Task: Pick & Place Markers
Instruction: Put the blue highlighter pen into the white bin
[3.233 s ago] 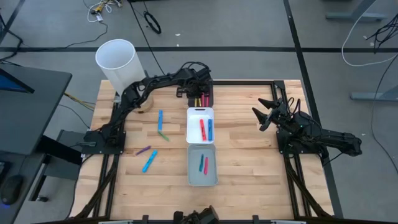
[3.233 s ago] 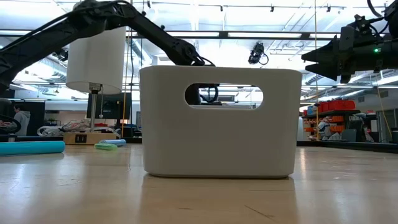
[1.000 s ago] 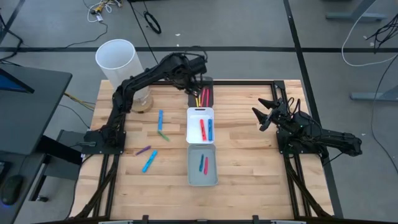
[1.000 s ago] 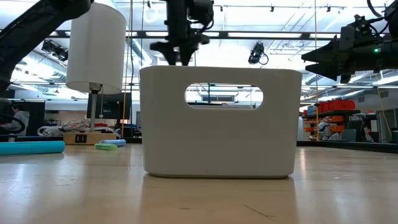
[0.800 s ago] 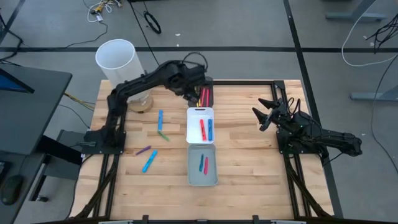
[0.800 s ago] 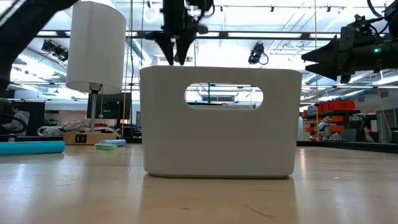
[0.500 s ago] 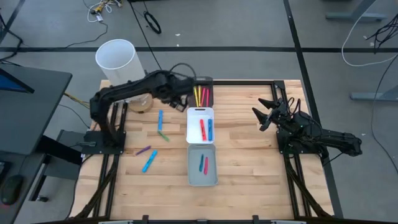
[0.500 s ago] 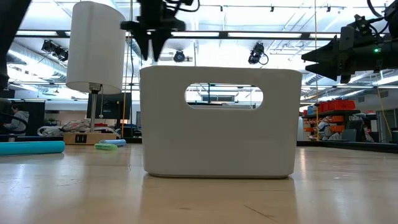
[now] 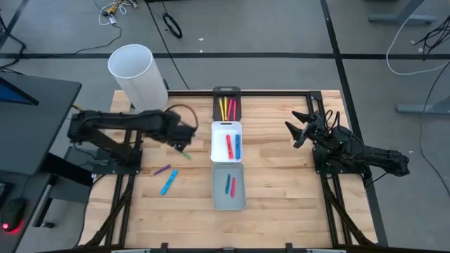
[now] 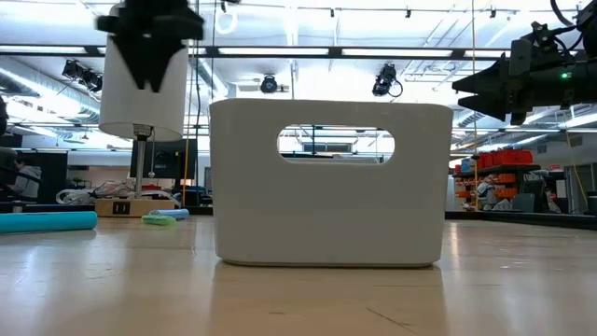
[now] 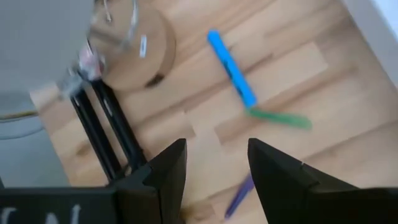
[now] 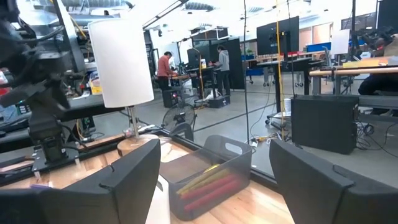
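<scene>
Markers (image 11: pixel 231 60) lie just beyond left tool (image 11: pixel 214 163).

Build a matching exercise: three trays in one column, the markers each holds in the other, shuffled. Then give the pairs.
Trays
1. black tray
2. white tray
3. grey tray

Contents
A. one red and one blue marker, beside each other at the tray's middle
B. yellow and red markers, no blue
C. one blue and one red marker, in the tray nearest the table's front edge

Pairs: 1-B, 2-A, 3-C
</scene>
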`<state>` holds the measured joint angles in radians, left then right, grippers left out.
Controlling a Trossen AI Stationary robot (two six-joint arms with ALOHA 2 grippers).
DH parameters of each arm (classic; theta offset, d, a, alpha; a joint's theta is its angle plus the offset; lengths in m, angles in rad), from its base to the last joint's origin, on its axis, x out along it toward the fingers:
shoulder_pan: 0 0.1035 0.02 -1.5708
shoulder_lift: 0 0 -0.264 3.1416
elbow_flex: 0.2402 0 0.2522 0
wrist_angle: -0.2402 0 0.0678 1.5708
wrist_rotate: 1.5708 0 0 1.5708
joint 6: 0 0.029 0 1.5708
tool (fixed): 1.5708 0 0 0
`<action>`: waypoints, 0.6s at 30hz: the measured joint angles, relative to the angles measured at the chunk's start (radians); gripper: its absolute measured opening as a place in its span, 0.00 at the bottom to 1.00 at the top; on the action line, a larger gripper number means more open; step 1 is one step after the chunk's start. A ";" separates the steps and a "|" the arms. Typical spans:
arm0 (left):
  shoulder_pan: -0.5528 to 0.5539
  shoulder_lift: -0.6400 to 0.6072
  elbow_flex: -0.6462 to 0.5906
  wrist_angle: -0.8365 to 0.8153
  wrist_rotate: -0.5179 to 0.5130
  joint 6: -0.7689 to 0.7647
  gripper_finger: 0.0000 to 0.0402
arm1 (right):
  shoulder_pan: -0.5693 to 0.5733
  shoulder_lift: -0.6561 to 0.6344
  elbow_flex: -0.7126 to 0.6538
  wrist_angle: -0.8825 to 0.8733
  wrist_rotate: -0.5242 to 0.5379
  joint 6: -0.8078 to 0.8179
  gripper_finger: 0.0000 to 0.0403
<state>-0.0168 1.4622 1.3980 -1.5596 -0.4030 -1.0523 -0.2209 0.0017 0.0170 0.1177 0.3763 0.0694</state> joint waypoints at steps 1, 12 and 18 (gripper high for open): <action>-0.020 -0.020 -0.025 0.002 0.009 -0.025 0.44 | 0.000 0.000 0.000 0.000 0.000 0.000 0.75; -0.259 -0.155 -0.182 0.018 0.127 -0.281 0.44 | 0.000 0.000 0.000 -0.001 0.000 0.000 0.75; -0.396 -0.169 -0.202 0.017 0.177 -0.395 0.44 | 0.000 0.000 0.000 0.000 0.000 0.000 0.75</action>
<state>-0.4128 1.2930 1.1955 -1.5423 -0.2256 -1.4468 -0.2210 0.0017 0.0170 0.1177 0.3763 0.0694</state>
